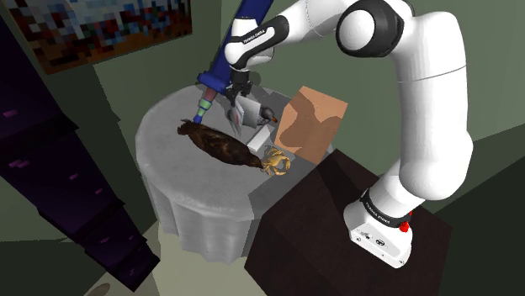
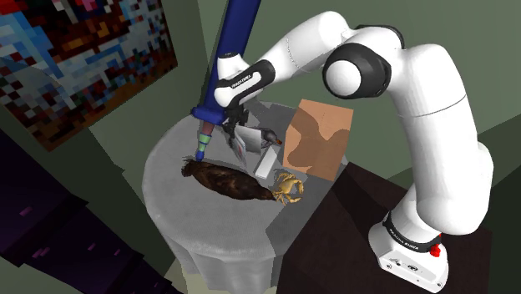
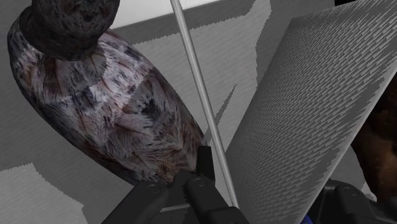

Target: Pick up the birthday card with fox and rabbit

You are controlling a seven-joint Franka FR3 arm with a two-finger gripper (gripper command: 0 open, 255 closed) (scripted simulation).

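The birthday card is drawn plain grey-white, a folded sheet standing tilted over the round grey table. My black gripper comes down onto its top edge from above. In the wrist view the gripper is shut on the card: one leaf shows edge-on as a thin line, the other leaf spreads out grey beside it. In the second exterior view the gripper holds the card near the table's middle. I cannot tell whether the card's lower edge touches the table.
A mottled bird figure stands close beside the card. A long dark brown object and a golden crab lie toward the table's front. A brown box stands at its edge. A blue tube leans over the table.
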